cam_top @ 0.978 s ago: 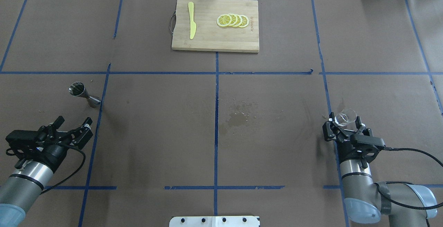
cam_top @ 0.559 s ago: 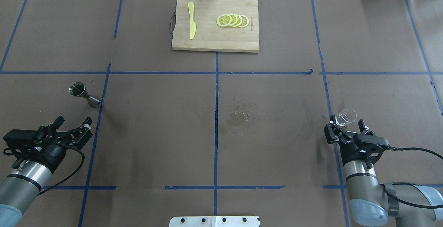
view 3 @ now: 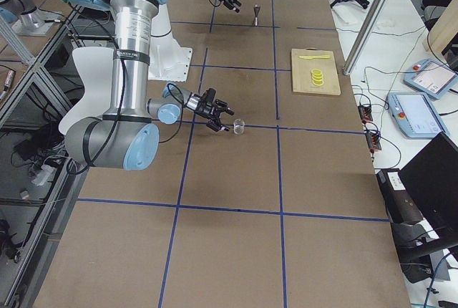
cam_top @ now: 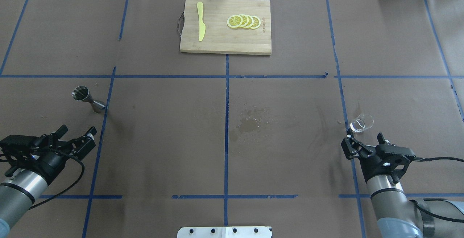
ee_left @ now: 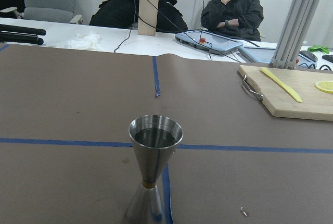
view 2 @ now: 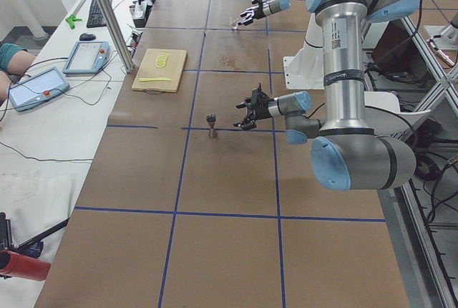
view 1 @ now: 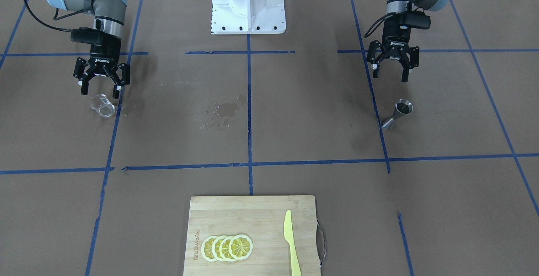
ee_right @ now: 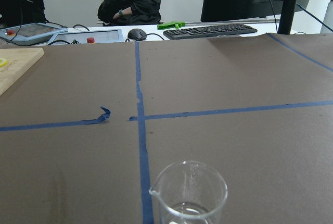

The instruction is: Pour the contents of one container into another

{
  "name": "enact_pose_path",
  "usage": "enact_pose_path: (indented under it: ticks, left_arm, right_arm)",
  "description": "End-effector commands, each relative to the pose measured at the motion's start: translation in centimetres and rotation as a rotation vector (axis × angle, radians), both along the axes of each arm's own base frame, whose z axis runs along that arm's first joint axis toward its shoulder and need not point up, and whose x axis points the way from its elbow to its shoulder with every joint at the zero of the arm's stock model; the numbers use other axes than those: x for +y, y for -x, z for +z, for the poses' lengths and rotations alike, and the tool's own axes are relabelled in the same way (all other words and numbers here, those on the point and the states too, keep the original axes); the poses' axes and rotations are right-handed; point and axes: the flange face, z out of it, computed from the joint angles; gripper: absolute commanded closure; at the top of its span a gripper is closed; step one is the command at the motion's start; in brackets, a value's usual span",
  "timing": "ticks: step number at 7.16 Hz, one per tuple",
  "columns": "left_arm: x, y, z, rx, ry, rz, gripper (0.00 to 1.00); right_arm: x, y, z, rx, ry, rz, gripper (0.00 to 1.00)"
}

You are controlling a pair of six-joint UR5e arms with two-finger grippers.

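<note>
The clear glass cup (cam_top: 361, 123) stands upright on the brown table at the right, also seen close up (ee_right: 188, 193) and from across the table (view 1: 102, 105). My right gripper (cam_top: 363, 139) is open just to the near side of it, apart from it, with nothing between its fingers (view 1: 100, 91). The steel jigger (cam_top: 88, 100) stands upright at the left (view 1: 398, 114); its upper cone looks dark inside (ee_left: 154, 153). My left gripper (cam_top: 79, 129) is open and empty (view 1: 390, 76), a short way to the near side of the jigger.
A wooden cutting board (cam_top: 217, 42) at the far middle holds lemon slices (cam_top: 243, 21) and a yellow knife (cam_top: 200, 25). A wet stain (cam_top: 249, 122) marks the table's middle. The white robot base (view 1: 248, 2) stands between the arms. Seated people show beyond the far edge.
My right gripper has drawn back toward the robot base, leaving the glass cup standing free in front of it. The left gripper has also pulled back slightly. The jigger has not moved.
</note>
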Motion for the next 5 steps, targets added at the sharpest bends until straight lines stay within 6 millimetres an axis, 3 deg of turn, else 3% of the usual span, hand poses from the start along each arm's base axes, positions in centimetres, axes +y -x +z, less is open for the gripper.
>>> enact_pose_path:
  ticks: [1, 3, 5]
  left_arm:
    - [1.3, 3.1, -2.1, 0.026, 0.041, 0.111, 0.00]
    - [2.1, 3.5, -5.0, 0.087, 0.066, 0.206, 0.00]
    - [2.6, 4.9, -9.1, 0.165, 0.065, 0.254, 0.00]
  right_arm:
    - [1.4, -0.5, -2.3, -0.045, 0.038, -0.054, 0.00]
    - [2.1, -4.1, -5.0, -0.043, 0.106, -0.143, 0.00]
    - [2.5, -7.5, -7.8, -0.018, 0.149, -0.238, 0.00]
